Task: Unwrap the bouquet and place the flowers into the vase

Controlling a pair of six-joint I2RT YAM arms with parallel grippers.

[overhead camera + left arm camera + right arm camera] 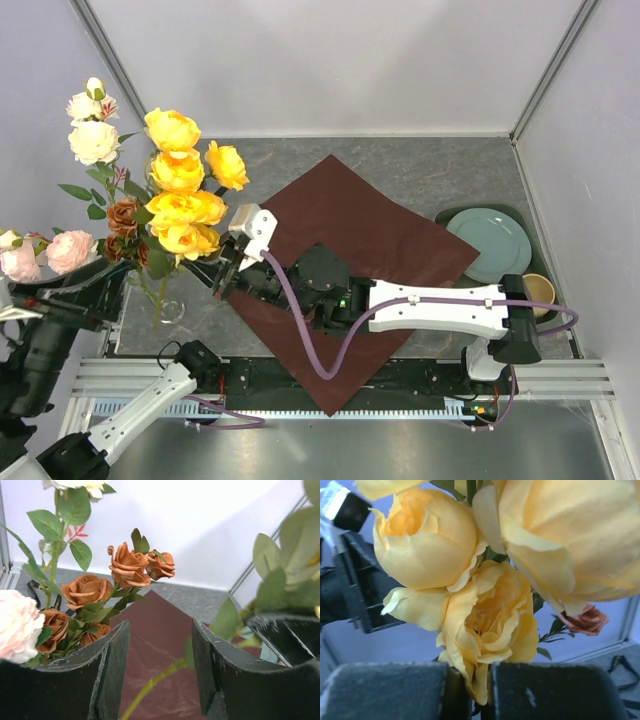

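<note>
Flowers point(180, 190) are in the vase point(168, 308) at far L of the table point(440, 170), stems down in the clear glass, heads fanning up & out. Yellow roses point(185, 175) sit mid-bunch, white blooms point(93, 140) behind, pink ones point(45, 255) out by the L edge, rust-orange roses point(127, 567) low among the leaves. Maroon wrapping paper point(350, 250) lies opened flat mid-table, just R of the vase.

L gripper point(160, 627): jaws wide apart, nothing held. 1 green stem point(150, 685) crosses the gap, apart from both fingers as far as the wrist cam shows. It sits close in on the bunch's L side.

R gripper point(480, 680): arm reaches across the paper to the bunch's R side, just under the yellow heads. Jaws closed to a thin slit. A yellow petal tip hangs at the slit; can't tell if it's pinched.

Teal plate point(490, 243) & beige mug point(537, 290) are at far R, well apart from the vase.
</note>
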